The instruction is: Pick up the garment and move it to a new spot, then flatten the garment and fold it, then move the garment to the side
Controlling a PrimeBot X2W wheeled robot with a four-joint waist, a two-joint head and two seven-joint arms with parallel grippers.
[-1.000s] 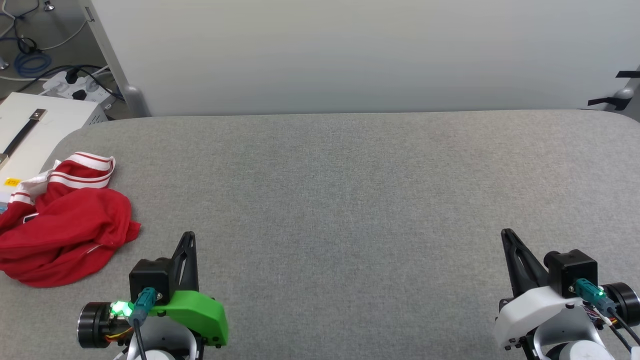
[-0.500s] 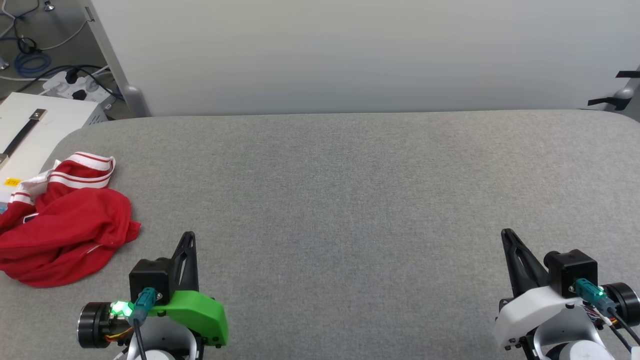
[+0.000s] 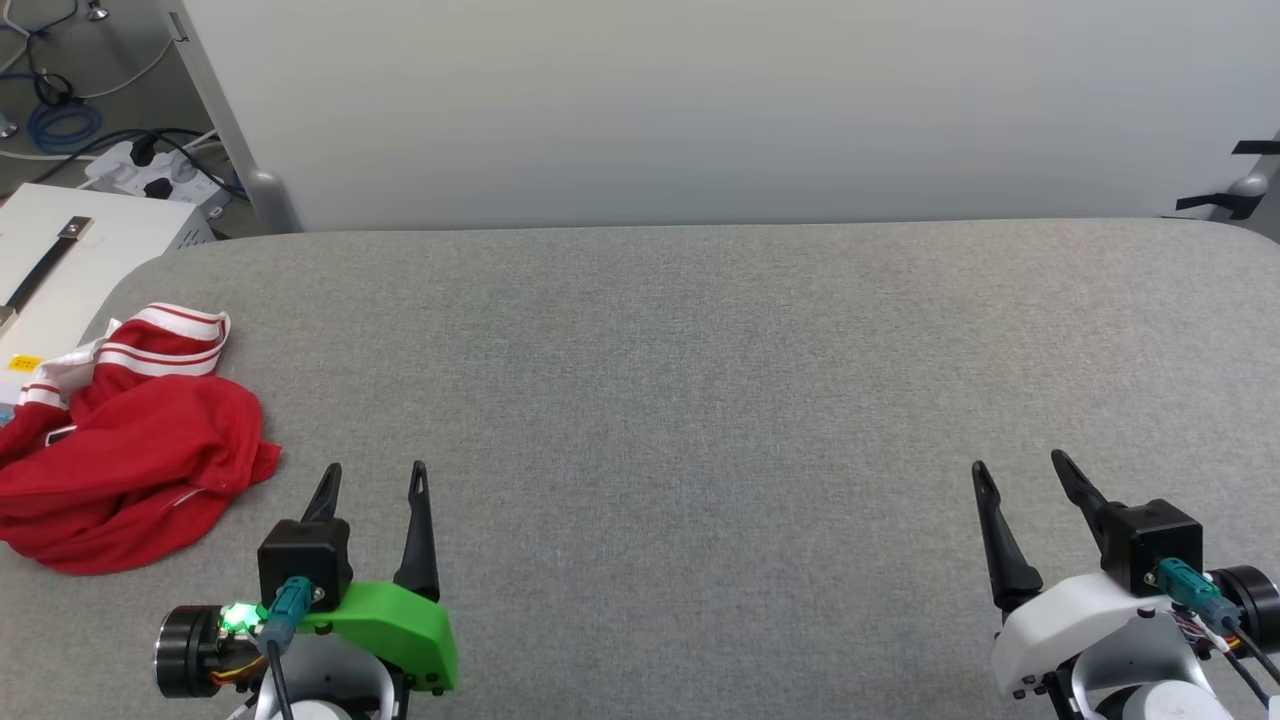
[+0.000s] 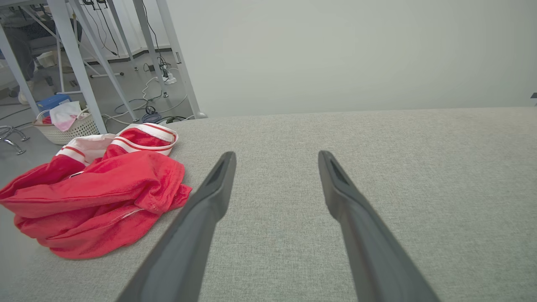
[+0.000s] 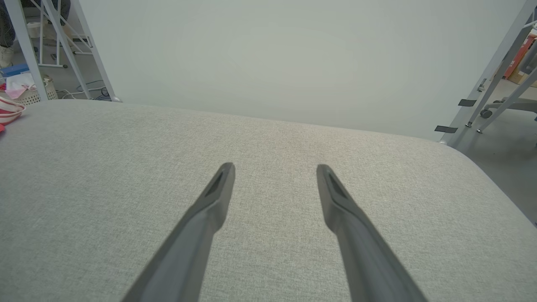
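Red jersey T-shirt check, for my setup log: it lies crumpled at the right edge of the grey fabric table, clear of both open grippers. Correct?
Wrong side: the crumpled red jersey T-shirt lies at the left edge of the grey fabric table, as the head view shows. It is clear of the open left gripper and right gripper.

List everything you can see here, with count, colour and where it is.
table: one, grey fabric top, across the foreground
garment: one, red with white striped sleeves, crumpled at the table's left edge
panel: one, white, upright behind the table
box: one, white, beside the table's left edge
power strips: seemingly two, white, floor at far left
basket: one, pale, floor beyond the garment
left gripper: one, dark fingers, open, lower left
right gripper: one, dark fingers, open, lower right
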